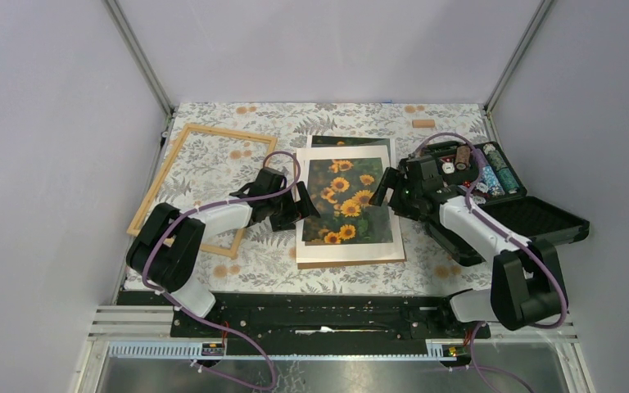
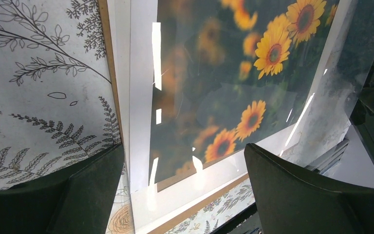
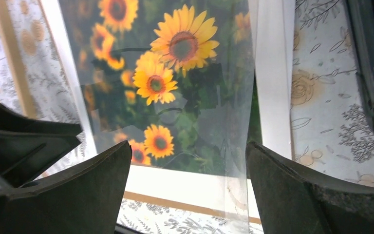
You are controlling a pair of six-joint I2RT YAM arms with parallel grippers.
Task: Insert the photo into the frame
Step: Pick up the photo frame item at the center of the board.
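Observation:
The sunflower photo (image 1: 348,201) lies flat mid-table inside a white mat (image 1: 307,246), on a brown backing board (image 1: 352,264). A clear sheet (image 3: 233,161) lies over it, with glare. The light wood frame (image 1: 164,176) lies at the far left, with only tablecloth showing inside it. My left gripper (image 1: 299,209) is open and empty over the stack's left edge. In the left wrist view the gripper (image 2: 184,153) straddles the mat (image 2: 141,97) and photo (image 2: 233,73). My right gripper (image 1: 385,190) is open and empty at the right edge, over the photo (image 3: 175,73) in the right wrist view (image 3: 187,146).
An open black case (image 1: 532,217) with small items stands at the right, close behind my right arm. A cork (image 1: 423,124) lies at the far edge. The table has a floral cloth (image 1: 237,131). Grey walls enclose the left, the right and the back.

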